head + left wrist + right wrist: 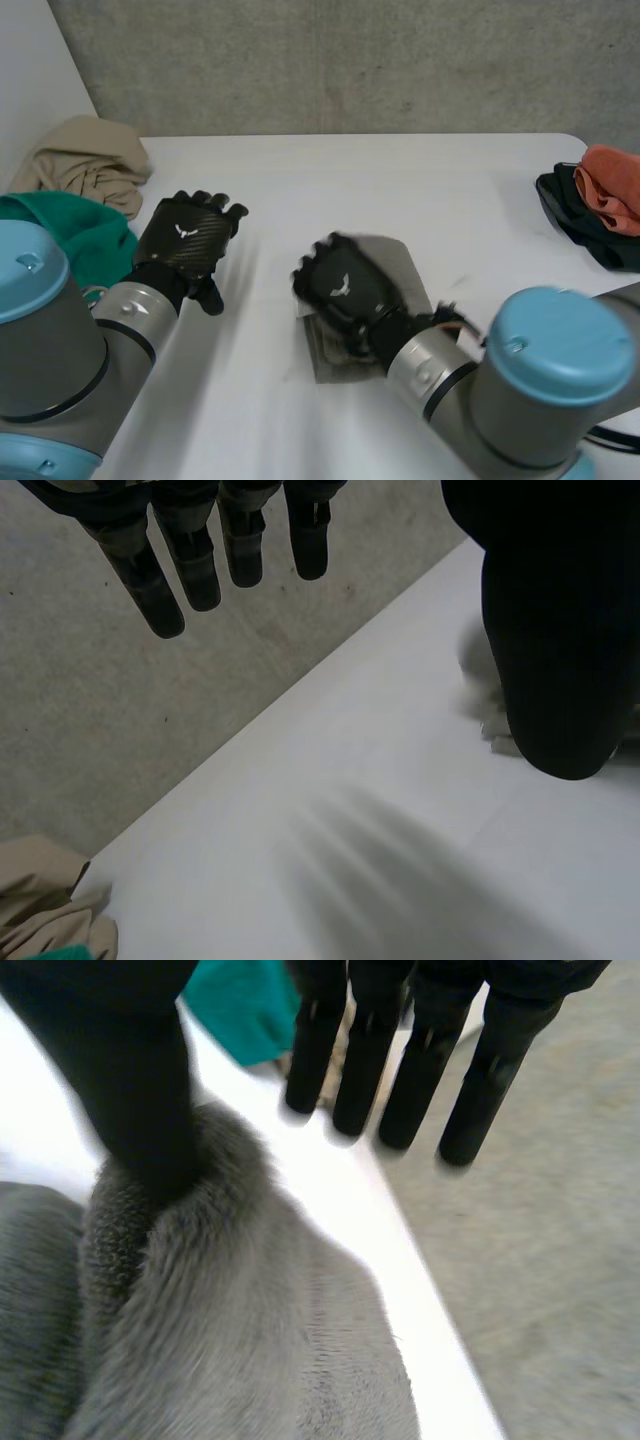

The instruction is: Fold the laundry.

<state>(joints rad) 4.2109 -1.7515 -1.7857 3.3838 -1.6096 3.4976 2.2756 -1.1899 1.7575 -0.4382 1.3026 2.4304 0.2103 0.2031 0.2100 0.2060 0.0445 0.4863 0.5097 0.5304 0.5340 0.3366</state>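
Note:
A small grey cloth [372, 262] lies folded on the white table [400, 190], a little right of the middle. My right hand [345, 285] hovers low over it, covering most of it. In the right wrist view the grey cloth [230, 1330] is fuzzy and bunched into a ridge under the palm. The right hand [365, 1050] holds its fingers straight and off the fabric, with the thumb resting on the ridge. My left hand [185, 240] is above bare table to the left of the cloth. Its fingers [190, 565] are straight and spread, and hold nothing.
A beige garment [85, 160] and a teal one [85, 240] are heaped at the table's left edge, close to my left arm. An orange cloth [612, 180] on a dark one [590, 225] lies at the right edge. A concrete wall stands behind the table.

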